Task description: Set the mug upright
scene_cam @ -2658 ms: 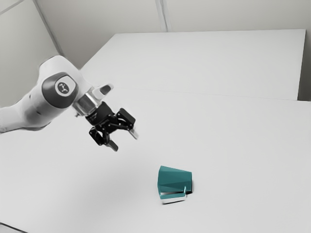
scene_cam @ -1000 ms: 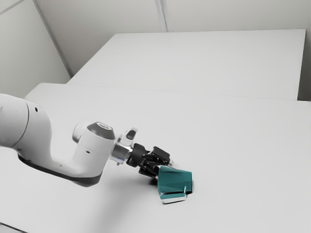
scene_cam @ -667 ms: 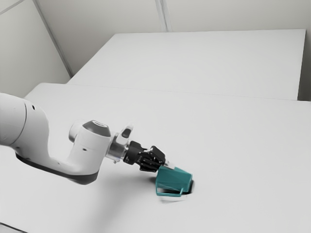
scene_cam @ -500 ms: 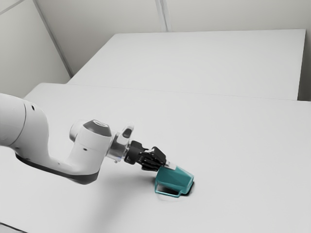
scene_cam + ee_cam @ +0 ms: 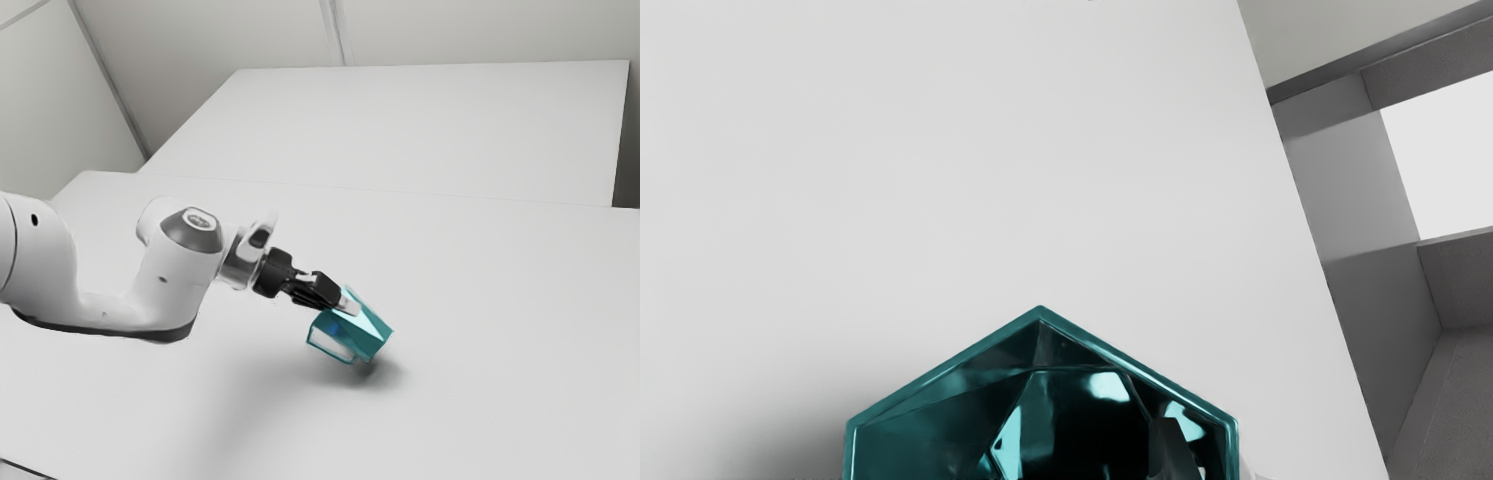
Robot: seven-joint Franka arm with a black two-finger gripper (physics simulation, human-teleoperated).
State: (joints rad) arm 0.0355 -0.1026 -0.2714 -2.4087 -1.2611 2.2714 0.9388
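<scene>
The jaws pinch the side of a tipped mug point(image 5: 368, 338).
1 finger point(image 5: 1173, 453) is inside the mug and 1 is outside, with the mug's wall between them. The blue-green mug leans at the tips of the jaws, its open end toward them. Its handle point(image 5: 329, 354) is below the jaws. The white surface point(image 5: 480, 300) is under it all.
</scene>
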